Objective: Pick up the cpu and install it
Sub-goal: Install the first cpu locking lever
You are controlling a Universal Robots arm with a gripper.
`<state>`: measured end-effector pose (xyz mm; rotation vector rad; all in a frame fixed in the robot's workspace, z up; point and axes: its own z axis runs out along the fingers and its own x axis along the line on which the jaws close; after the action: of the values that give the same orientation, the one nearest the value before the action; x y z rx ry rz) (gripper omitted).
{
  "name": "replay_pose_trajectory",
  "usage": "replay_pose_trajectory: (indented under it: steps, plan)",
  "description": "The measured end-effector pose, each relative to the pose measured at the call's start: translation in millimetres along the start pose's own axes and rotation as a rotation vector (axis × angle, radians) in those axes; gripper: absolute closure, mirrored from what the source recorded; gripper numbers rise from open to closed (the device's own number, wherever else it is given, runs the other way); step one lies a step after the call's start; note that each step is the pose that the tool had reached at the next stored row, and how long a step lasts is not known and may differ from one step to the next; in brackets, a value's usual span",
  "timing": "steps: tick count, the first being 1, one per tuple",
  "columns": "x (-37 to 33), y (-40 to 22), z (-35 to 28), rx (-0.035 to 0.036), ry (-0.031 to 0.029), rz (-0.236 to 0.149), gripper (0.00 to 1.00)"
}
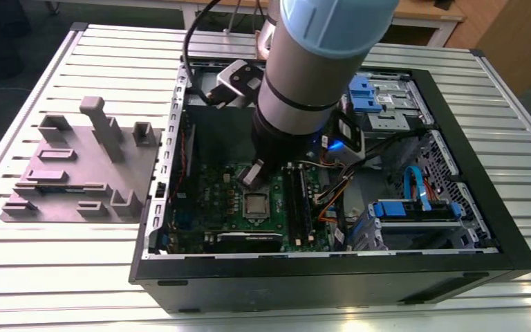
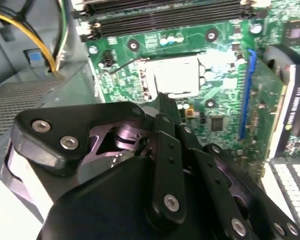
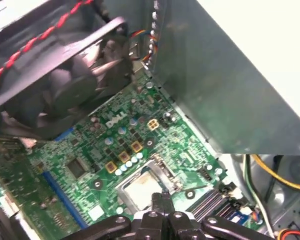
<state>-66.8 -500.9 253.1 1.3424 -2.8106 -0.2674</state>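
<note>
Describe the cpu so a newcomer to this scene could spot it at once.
Inside the open black computer case, find the green motherboard. Near the board's middle, close to the gripper, lies the cpu: a small flat silvery square, unlike the long black memory slots beside it.

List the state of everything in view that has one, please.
cpu: seated flat in the socket, not held.
tool: shut, empty, hovering by the socket.
computer case: lying on its side, open, interior exposed.
grey plastic block: standing on the table beside the case.
</note>
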Motion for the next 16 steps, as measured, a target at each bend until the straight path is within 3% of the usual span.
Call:
replay_pose_trajectory:
  steps: [3,4,7,9,10,16]
  plan:
    - [-7.4,0.0,0.9,-0.0014,-0.002,0.0,0.9]
    - [-8.4,-0.6,1.0,-0.009,-0.0113,-0.001,0.9]
    - [-10.0,-2.2,1.0,-0.044,-0.0536,-0.006,0.9]
    - [-11.4,-4.1,1.3,-0.0629,-0.0769,-0.009,0.9]
    - [-12.9,-5.7,1.9,-0.0654,-0.0802,-0.009,0.9]
    - [-24.2,-14.4,4.3,-0.0659,-0.0805,-0.009,0.9]
